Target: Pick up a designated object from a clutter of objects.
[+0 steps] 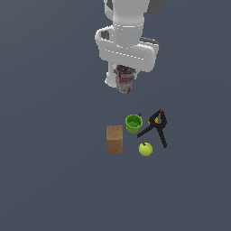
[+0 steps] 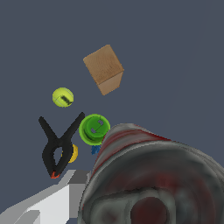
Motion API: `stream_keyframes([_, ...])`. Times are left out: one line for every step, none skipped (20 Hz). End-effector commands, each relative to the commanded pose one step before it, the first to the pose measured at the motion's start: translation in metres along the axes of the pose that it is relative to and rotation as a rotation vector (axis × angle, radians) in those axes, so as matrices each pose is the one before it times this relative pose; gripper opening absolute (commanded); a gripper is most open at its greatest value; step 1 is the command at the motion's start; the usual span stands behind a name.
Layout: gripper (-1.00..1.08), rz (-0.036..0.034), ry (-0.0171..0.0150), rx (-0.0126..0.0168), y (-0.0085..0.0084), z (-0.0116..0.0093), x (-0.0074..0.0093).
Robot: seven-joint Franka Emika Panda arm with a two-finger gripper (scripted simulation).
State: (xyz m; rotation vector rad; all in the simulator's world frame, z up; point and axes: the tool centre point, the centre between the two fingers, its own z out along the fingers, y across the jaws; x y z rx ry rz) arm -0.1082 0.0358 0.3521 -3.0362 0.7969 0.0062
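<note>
Exterior view shows you the pincer (image 1: 125, 74) tucked under the white wrist, closed around the can (image 1: 125, 82); the fingers themselves are hidden by the can and the hand, so read the grip from how the can hangs there, upright and apart from everything else. It looks lifted off the tabletop (image 1: 45, 135), though the height is hard to judge from this angle. In the wrist view the can (image 2: 153, 175) fills the close corner of the picture, its grey and red label blurred, which fits a thing held right at the camera.

Beyond it, nearer the viewer, the rest of the clutter sits grouped: the green cup (image 1: 133, 123) closest to the can, the black clamp (image 1: 156, 127) just to its right in the exterior view, the brown box (image 1: 114, 139) on the left, and the yellow-green ball (image 1: 145, 149) nearest. The pick itself looks done, so you likely need only hold steady.
</note>
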Motion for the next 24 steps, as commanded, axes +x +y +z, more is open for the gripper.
stream_keyframes([-1.0,0.0,0.00223,0.0011,0.01493,-0.02196,-0.00012])
stream_keyframes([-1.0,0.0,0.0,0.0,0.00541,-0.00756,0.00011])
stream_keyframes([-1.0,0.00019,0.00026,-0.00037,0.00507,-0.0072,0.00005])
stream_keyframes([-1.0,0.0,0.0,0.0,0.00486,-0.00681,0.00014])
stream_keyframes([-1.0,0.0,0.0,0.0,0.00459,-0.00646,0.0002])
stream_keyframes([-1.0,0.00017,0.0004,-0.00053,0.00414,-0.00612,0.00015])
stream_keyframes([-1.0,0.0,0.0,0.0,0.00396,-0.00566,0.00033])
stream_keyframes([-1.0,0.0,0.0,0.0,0.00366,-0.00526,0.00037])
stream_keyframes([-1.0,-0.00003,0.00044,-0.00053,0.00314,-0.00492,0.00018])
stream_keyframes([-1.0,0.0,0.0,0.0,0.00307,-0.00443,0.00035])
stream_keyframes([-1.0,-0.00004,0.00044,-0.00053,0.00252,-0.00405,0.00012])
stream_keyframes([-1.0,0.0,0.0,0.0,0.00244,-0.00353,0.0003])
stream_keyframes([-1.0,0.0,0.0,0.0,0.00212,-0.00307,0.00027])
stream_keyframes([-1.0,0.0,0.0,0.0,0.00179,-0.00261,0.00025])
stream_keyframes([-1.0,-0.00009,0.00045,-0.00052,0.0012,-0.00221,0.00003])
stream_keyframes([-1.0,0.0,0.0,0.0,0.00113,-0.00168,0.00023])
stream_keyframes([-1.0,0.0,0.0,0.0,0.00079,-0.00122,0.00022])
stream_keyframes([-1.0,0.0,0.0,0.0,0.00046,-0.00075,0.00022])
stream_keyframes([-1.0,0.0,0.0,0.0,0.00012,-0.00028,0.00021])
stream_keyframes([-1.0,0.0,0.0,0.0,-0.00022,0.00019,0.00021])
stream_keyframes([-1.0,0.0,0.0,0.0,-0.00056,0.00066,0.0002])
stream_keyframes([-1.0,-0.00062,0.00026,-0.00015,-0.00103,0.00086,-0.00008])
stream_keyframes([-1.0,0.0,0.0,0.0,-0.00049,0.00062,0.00007])
stream_keyframes([-1.0,0.0,0.0,0.0,-0.00017,0.00022,0.00002])
